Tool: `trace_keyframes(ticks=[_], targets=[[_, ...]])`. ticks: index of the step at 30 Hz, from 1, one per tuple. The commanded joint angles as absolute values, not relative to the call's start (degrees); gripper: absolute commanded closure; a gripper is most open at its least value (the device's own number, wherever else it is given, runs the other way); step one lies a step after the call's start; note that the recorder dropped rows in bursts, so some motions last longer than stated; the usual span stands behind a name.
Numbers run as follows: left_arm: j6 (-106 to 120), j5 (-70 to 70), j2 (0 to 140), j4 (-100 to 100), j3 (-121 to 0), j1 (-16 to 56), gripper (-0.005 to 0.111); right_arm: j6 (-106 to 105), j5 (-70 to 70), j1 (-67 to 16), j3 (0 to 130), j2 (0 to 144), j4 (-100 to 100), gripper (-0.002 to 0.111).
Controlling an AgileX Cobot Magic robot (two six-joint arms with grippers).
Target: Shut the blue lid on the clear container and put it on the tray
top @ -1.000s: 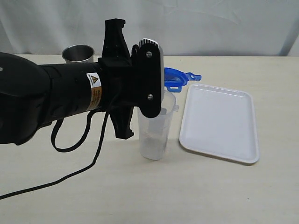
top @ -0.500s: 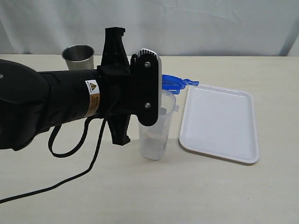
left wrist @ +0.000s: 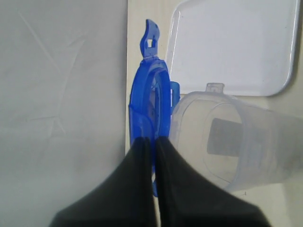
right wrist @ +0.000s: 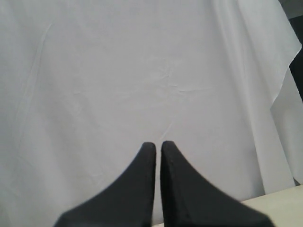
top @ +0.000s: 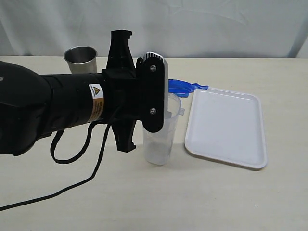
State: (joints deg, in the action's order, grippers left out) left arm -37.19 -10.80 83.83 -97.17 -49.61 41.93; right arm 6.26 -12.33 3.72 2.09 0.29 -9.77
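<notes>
Left pincer (left wrist: 155, 140) clamped tight on the rim of the blue lid (left wrist: 150, 92). Lid held on edge just beside the open mouth of the clear container (top: 160, 139). Container upright on counter (top: 202, 197), near the tray (top: 226, 127), not on it. Right pincer (right wrist: 157, 144) closed, empty.

We counted one blue lid (top: 185, 87), one clear container (top: 159, 139) and one tray (top: 226, 127). Besides those there was one steel cup (top: 80, 58) and one counter (top: 192, 197). We found two end effectors, the left end effector (left wrist: 155, 139) and the right end effector (right wrist: 157, 144), each in its own wrist view, but only one arm (top: 57, 108) in the exterior view. We also tallied one black cable (top: 91, 168), one warning sticker (top: 97, 97) and one white cloth (top: 216, 24).
</notes>
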Motion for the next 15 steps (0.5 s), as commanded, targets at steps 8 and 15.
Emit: trace_keyframes(ticks=[8,15], targets=[[-37.4,-10.2,83.5,-96.6,-49.3,42.0,0.107,5.0,6.2,-1.1,28.2,25.2,-7.9,0.101],[-37.4,-10.4,83.5,-96.7,-49.3,42.0,0.107,-12.1,34.9,-10.3,62.3,50.6,-7.9,0.068]])
